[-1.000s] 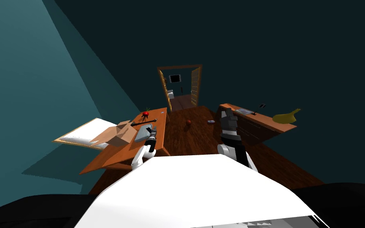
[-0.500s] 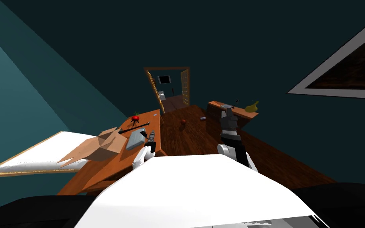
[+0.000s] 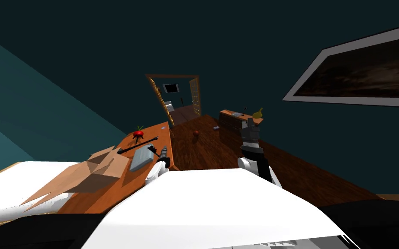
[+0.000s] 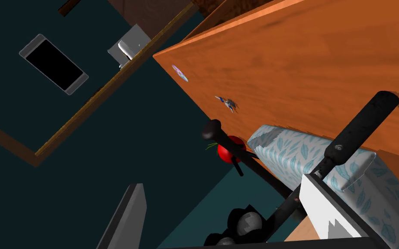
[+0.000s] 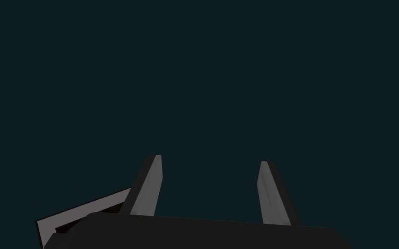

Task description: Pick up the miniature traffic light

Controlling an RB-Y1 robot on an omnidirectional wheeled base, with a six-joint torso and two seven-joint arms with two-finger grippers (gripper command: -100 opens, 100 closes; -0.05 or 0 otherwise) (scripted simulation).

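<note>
Traffic light (image 4: 237, 225), black housing with grey round lamps, is at the far right end of the patterned cushion (image 4: 298, 158), low between the left hand (image 4: 223, 181) fingers, which are spread and released. Orange-brown surface (image 4: 324, 52) under cushion. Cardboard box (image 3: 103, 166) left of cushion. Black rod (image 4: 233, 147) just beyond cushion, with a red round thing (image 4: 224, 154) past it. Right hand (image 5: 210, 160) released, well right of cushion.

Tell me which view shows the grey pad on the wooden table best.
The left wrist view: the pad is near and its leaf pattern is plain, though a black handle crosses it. The head view gives it small and grey, beside the cardboard box. The right wrist view faces away.
</note>
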